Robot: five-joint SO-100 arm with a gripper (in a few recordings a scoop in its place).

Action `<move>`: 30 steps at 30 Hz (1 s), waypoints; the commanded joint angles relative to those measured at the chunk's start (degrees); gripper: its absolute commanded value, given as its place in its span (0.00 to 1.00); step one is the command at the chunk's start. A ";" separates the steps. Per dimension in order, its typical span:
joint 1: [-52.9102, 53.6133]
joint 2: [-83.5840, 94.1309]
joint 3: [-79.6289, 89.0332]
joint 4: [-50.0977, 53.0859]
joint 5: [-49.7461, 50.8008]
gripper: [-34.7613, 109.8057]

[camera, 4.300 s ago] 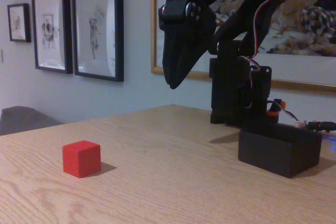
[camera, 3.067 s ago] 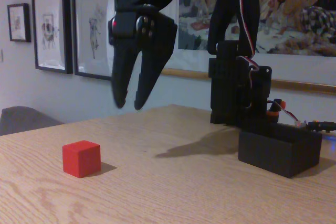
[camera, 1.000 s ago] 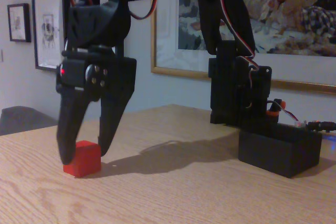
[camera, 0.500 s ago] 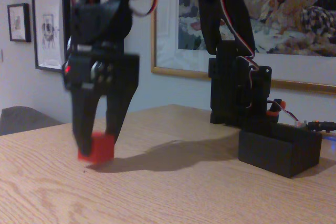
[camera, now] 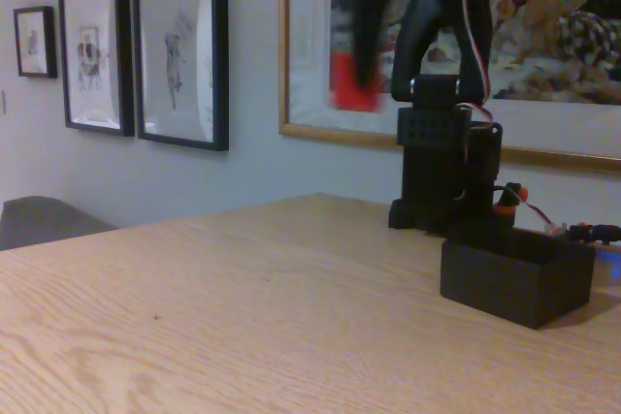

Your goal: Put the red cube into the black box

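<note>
Nearest, a bare stretch of wood-grain counter [camera: 243, 317], with nothing lying on the front part. Farther back and to the right in the fixed view, the black box [camera: 516, 275], open-topped and low, sitting on the counter just in front of the arm's black base [camera: 441, 172], with an orange-red part and wires [camera: 506, 198] beside it. Higher up and behind, blurred by motion, the red cube [camera: 354, 81] off the counter and carried high in the air, up and to the left of the box, pinched between the dark fingers [camera: 366, 46], which look clenched on it, though too smeared to make out exact contact. Judged from this: pick-up done, carry under way, and left to do are the swing over the box, the lowering and the release. Nothing standing between cube and box except the arm's own base and wires close behind the far wall. On the wall beyond, framed pictures [camera: 179, 55] and a large gilt-framed painting [camera: 543, 36]; at far left, a grey chair back [camera: 44, 220].
</note>
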 commanded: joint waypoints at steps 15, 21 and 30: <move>27.95 -4.83 11.25 -4.83 -2.02 0.25; 28.21 -3.96 16.70 -9.14 -3.52 0.27; 25.66 -0.09 20.92 -11.51 -3.60 0.35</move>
